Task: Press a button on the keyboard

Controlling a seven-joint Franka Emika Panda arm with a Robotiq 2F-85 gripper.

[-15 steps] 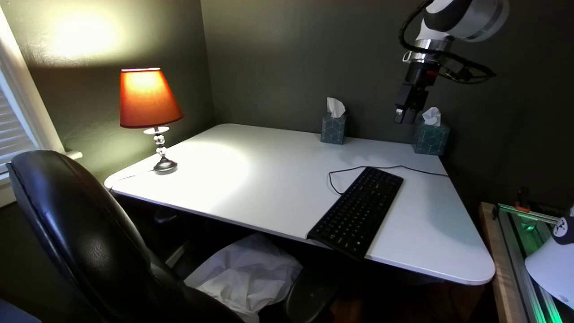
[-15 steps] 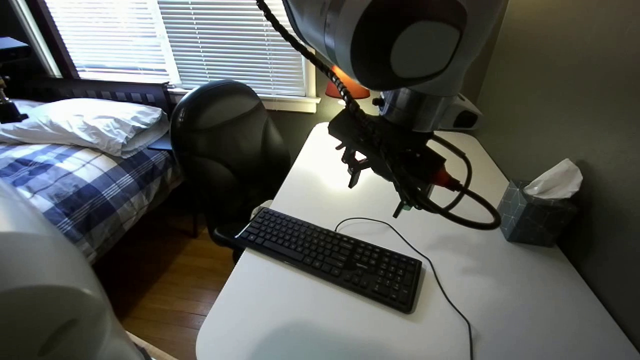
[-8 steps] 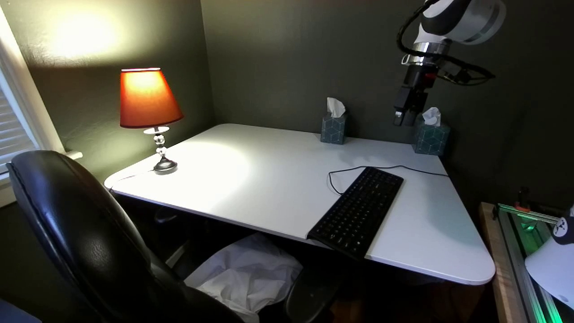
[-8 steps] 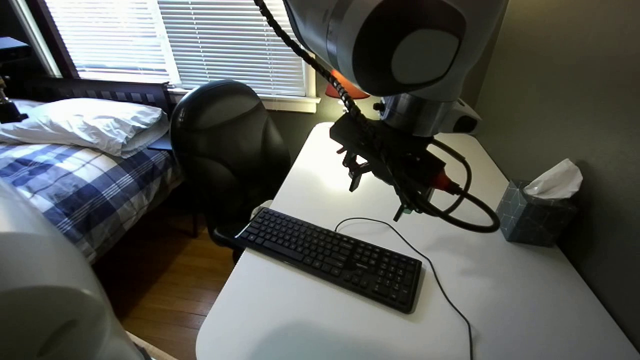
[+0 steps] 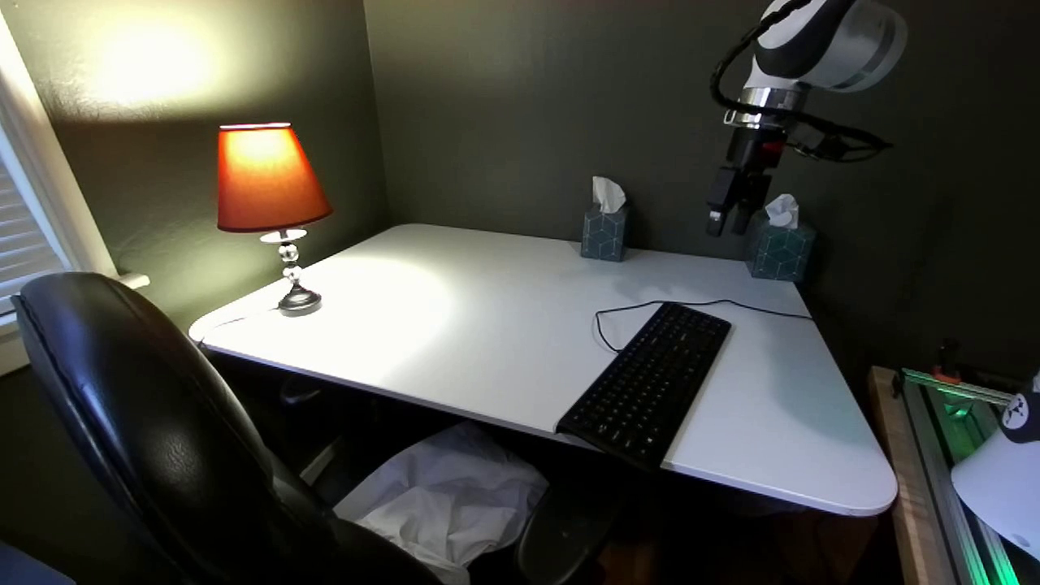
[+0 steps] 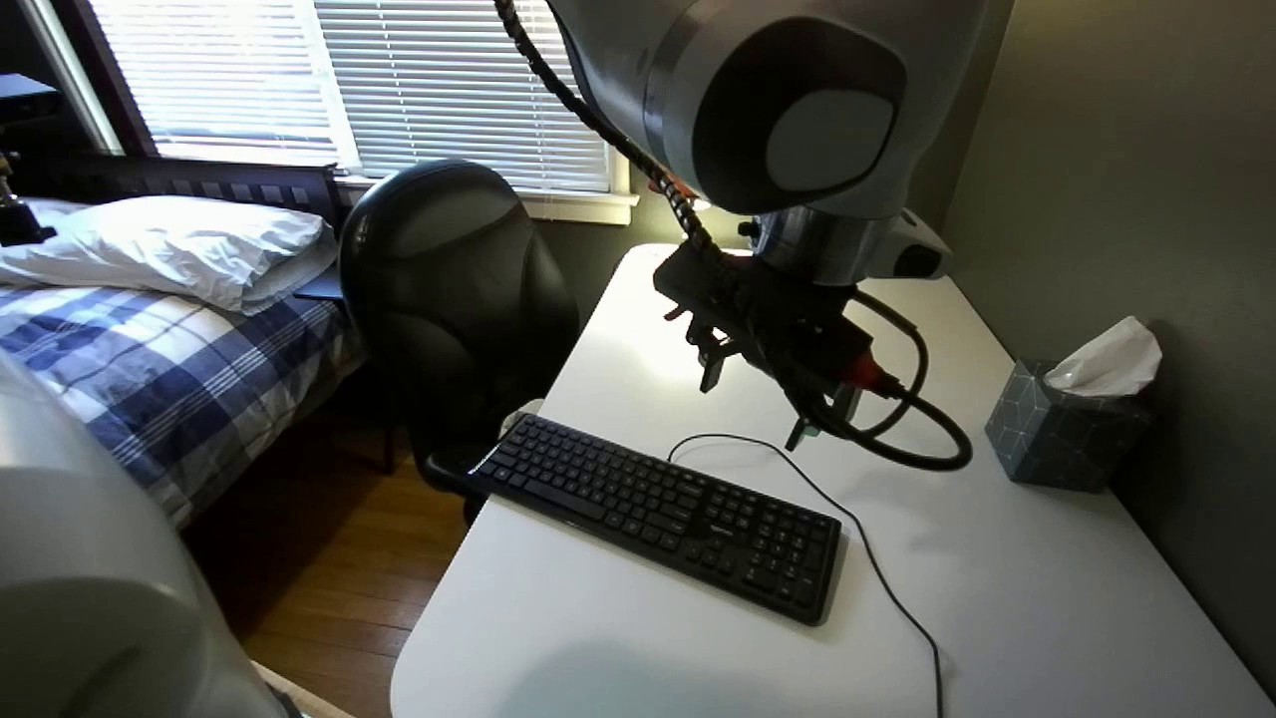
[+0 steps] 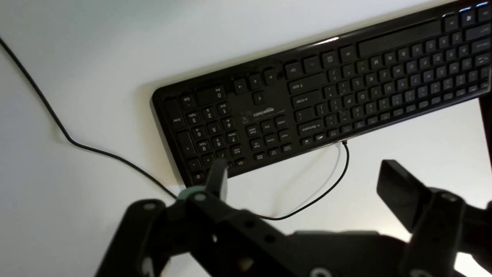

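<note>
Gripper (image 7: 303,171) wide, holding nothing, hangs above surface (image 7: 107,100), off cable (image 7: 347,157) side of keyboard (image 7: 319,90); height presumably for lining up press. Keyboard lies below gripper, flat, keys up, suiting downward push. End away from number pad (image 7: 213,127) juts past surface edge, might tip if pushed there. Logo (image 7: 263,112), upside down in wrist view: "amazon basics". Backspace key (image 7: 310,128), Enter key (image 7: 305,99) also legible.

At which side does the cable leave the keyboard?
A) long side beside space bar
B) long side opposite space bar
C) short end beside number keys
B: in the wrist view, the cable joins the keyboard on the long side away from the space bar.
</note>
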